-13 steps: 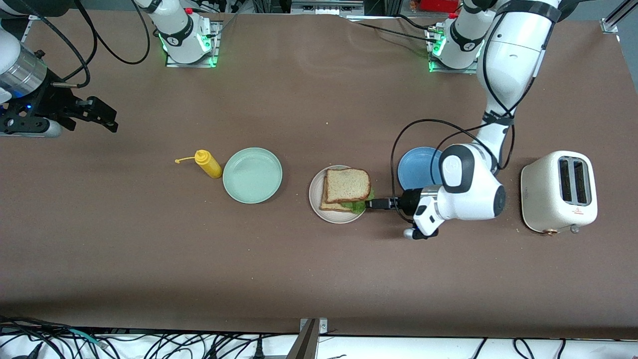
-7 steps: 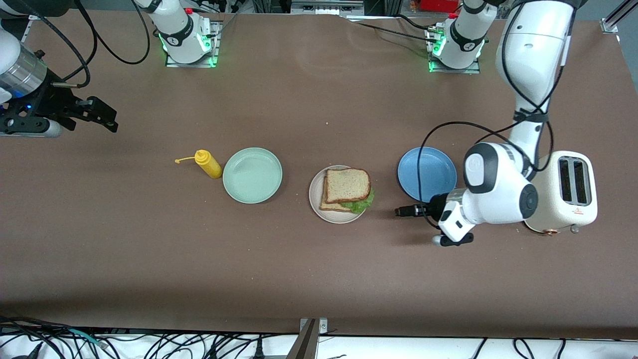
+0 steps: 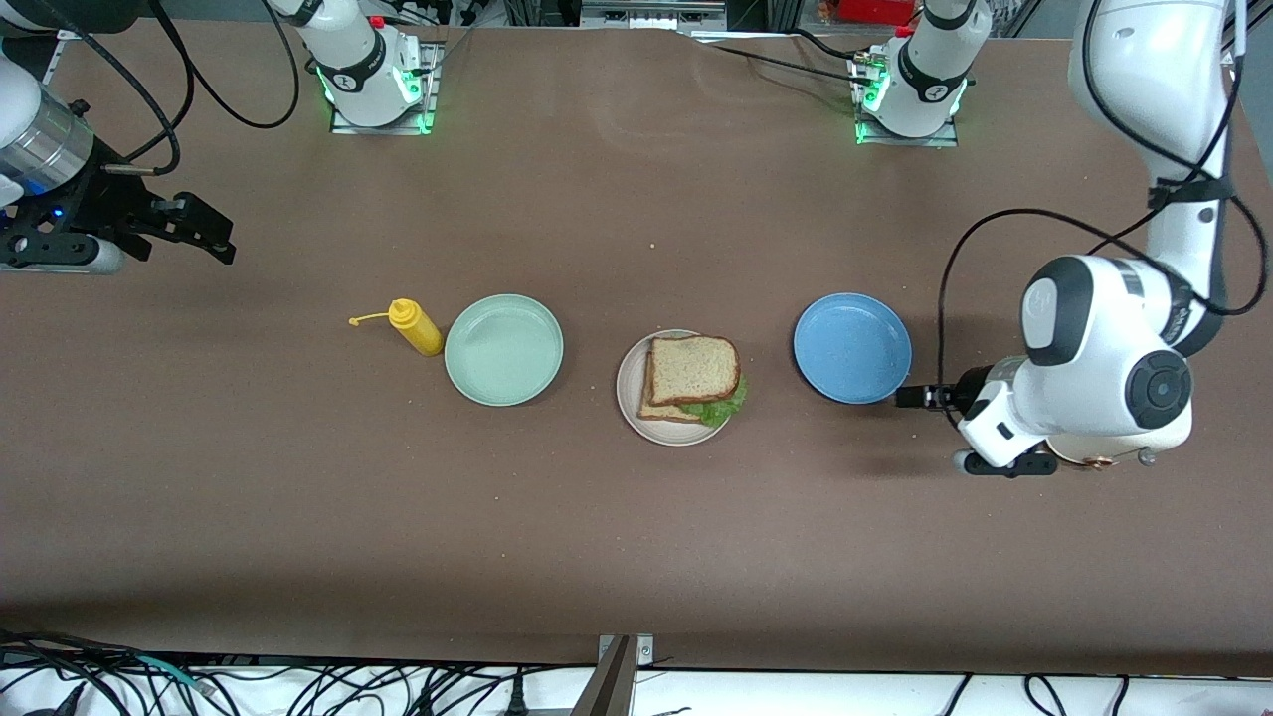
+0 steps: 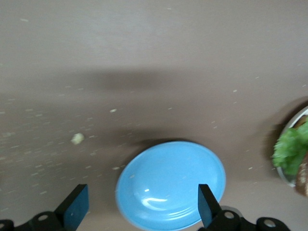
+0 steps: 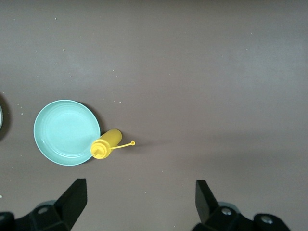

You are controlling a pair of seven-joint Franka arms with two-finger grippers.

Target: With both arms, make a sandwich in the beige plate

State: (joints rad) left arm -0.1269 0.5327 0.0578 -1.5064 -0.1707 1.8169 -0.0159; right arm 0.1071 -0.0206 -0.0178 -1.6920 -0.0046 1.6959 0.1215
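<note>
The sandwich lies on the beige plate in the middle of the table: a toasted slice on top, green lettuce sticking out, and a second slice underneath. My left gripper is open and empty over the table between the blue plate and the toaster. In the left wrist view the gripper frames the blue plate, with the lettuce at the edge. My right gripper waits open and empty over the right arm's end of the table.
A mint-green plate and a yellow squeeze bottle stand toward the right arm's end; both show in the right wrist view, the plate and the bottle. The toaster is mostly hidden under the left arm.
My left arm has pulled back from the sandwich's edge, past the blue plate, toward its own end of the table. The sandwich stays on the plate. The right arm has not moved.
</note>
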